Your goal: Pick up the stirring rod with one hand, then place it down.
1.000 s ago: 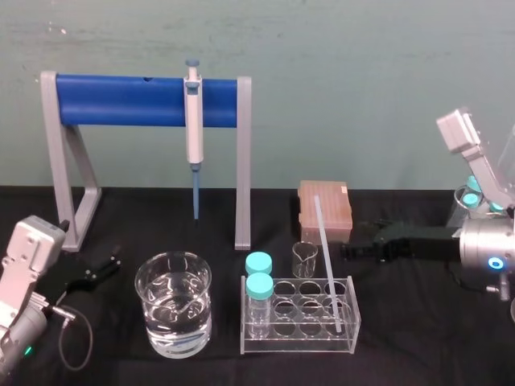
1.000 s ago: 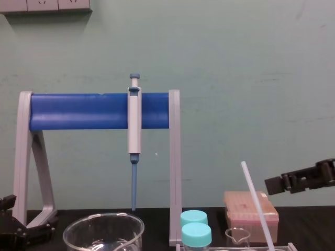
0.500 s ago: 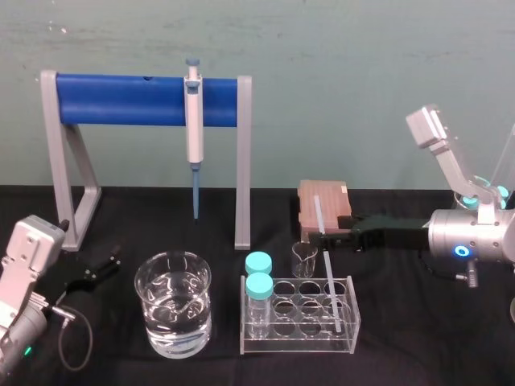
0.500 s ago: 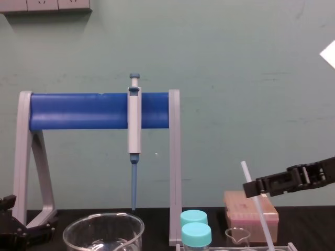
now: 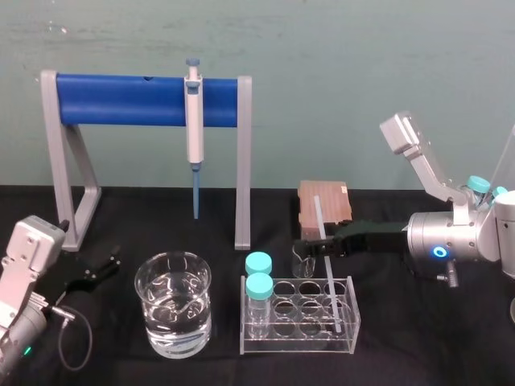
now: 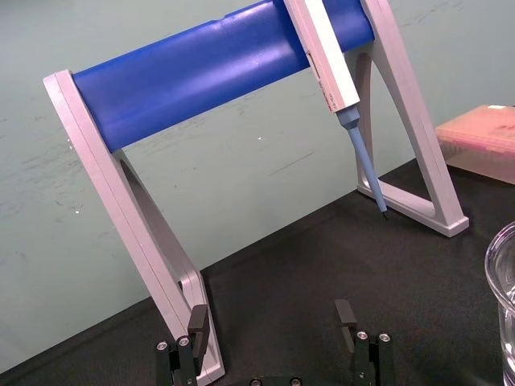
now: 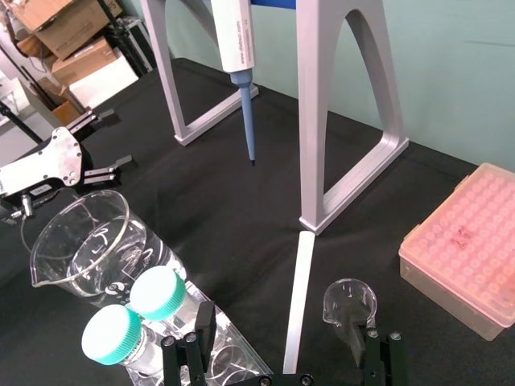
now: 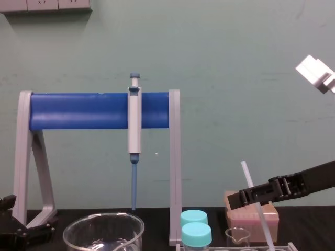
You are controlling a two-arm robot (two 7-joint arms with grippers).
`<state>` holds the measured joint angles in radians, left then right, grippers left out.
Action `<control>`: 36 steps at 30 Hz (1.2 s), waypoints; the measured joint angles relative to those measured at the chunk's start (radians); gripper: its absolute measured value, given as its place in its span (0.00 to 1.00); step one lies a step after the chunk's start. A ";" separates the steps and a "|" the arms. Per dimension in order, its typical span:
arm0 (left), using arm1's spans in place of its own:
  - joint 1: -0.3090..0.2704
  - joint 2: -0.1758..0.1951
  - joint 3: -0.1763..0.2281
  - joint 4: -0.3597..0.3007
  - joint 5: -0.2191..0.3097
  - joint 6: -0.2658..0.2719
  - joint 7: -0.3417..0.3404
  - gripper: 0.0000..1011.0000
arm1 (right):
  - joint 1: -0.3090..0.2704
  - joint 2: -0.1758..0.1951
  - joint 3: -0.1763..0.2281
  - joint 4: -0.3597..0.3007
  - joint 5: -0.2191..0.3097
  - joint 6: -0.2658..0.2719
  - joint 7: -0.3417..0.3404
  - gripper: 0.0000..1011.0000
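Above the back of the tube rack (image 5: pixel 298 341), the right gripper (image 5: pixel 312 246) spreads its fingers either side of the stirring rod (image 5: pixel 327 257), which leans in the rack. The left gripper (image 5: pixel 107 264) lies well left of it, fingers apart.

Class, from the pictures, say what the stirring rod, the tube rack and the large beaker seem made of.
Stirring rod: frosted glass or plastic; milky, translucent. Tube rack: probably acrylic; flat, clear panels. Large beaker: likely glass; clear, glinting rim.
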<state>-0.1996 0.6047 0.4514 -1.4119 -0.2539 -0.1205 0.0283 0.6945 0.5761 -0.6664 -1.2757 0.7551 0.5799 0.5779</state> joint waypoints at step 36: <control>0.000 0.000 0.000 0.000 0.000 0.000 0.000 0.99 | 0.006 0.019 -0.016 -0.001 0.013 -0.032 -0.016 0.17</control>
<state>-0.1996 0.6047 0.4514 -1.4119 -0.2539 -0.1205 0.0283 0.7007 0.5954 -0.6824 -1.2770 0.7677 0.5479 0.5618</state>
